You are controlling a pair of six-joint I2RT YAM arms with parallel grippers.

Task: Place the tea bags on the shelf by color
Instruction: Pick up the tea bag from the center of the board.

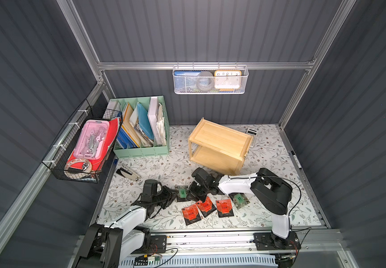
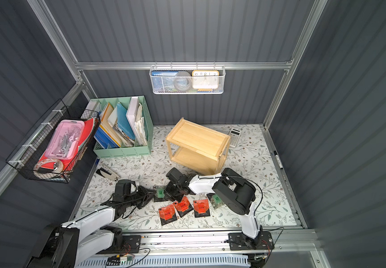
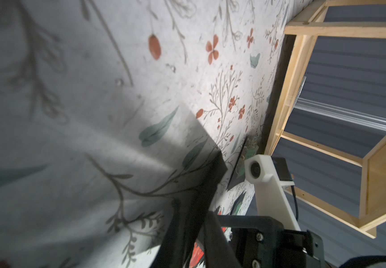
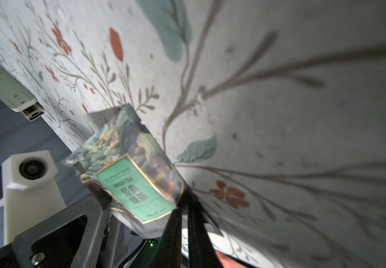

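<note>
A green-label tea bag (image 1: pixel 182 193) (image 4: pixel 136 188) is tilted up off the floral mat between my two grippers. My right gripper (image 1: pixel 195 197) (image 4: pixel 185 208) is shut on one corner of it. My left gripper (image 1: pixel 175 193) pinches the opposite edge, and its fingers (image 3: pixel 194 204) stand almost together. Three red-orange tea bags (image 1: pixel 190 214) (image 1: pixel 206 206) (image 1: pixel 224 207) lie flat just in front. A second green tea bag (image 1: pixel 240 199) sits partly under my right arm. The wooden shelf (image 1: pixel 220 139) (image 3: pixel 340 30) stands behind, with both tiers bare in both top views.
A mint-green file organizer (image 1: pixel 141 148) stands at the back left, with a stapler (image 1: pixel 128 172) in front of it. A calculator (image 1: pixel 252 137) lies behind the shelf and a marker (image 1: pixel 295 160) along the right edge. A black wire basket (image 1: pixel 83 148) hangs on the left wall.
</note>
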